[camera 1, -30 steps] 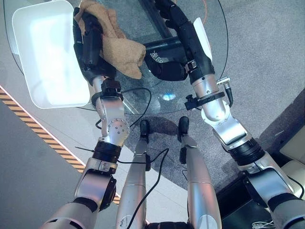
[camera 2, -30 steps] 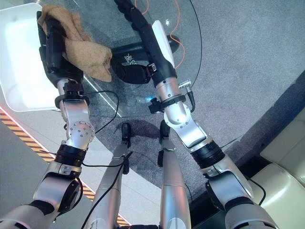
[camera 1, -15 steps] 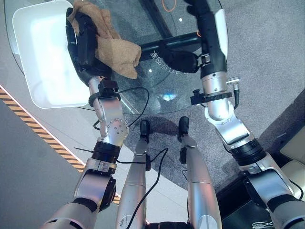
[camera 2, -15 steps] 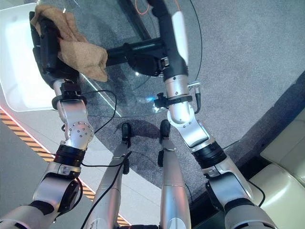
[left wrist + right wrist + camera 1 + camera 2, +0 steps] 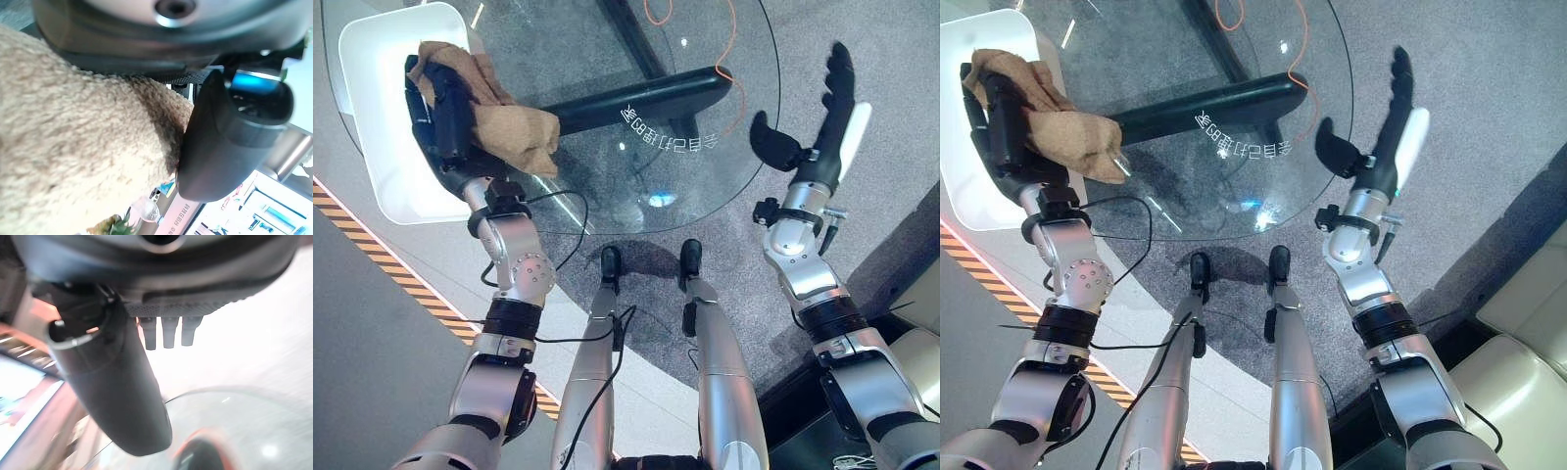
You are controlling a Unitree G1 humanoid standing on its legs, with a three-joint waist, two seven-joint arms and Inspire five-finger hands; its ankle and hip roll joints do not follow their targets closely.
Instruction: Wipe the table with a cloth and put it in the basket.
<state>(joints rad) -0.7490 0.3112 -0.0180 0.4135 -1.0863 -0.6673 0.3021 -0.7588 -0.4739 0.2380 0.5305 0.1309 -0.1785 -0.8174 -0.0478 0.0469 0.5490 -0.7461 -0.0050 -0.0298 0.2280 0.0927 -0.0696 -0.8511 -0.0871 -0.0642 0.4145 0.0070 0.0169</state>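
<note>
Now carrying the tan cloth to the white basket.
Left hand is clutching the cloth bunched over the basket's rim, above the glass table, probably for dropping; right hand is hanging off-table with straight fingers.

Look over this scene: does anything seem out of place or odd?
Nothing stands out. The left hand grips the brown cloth over the white basket's edge, and the right hand hangs open beside the glass table.
</note>
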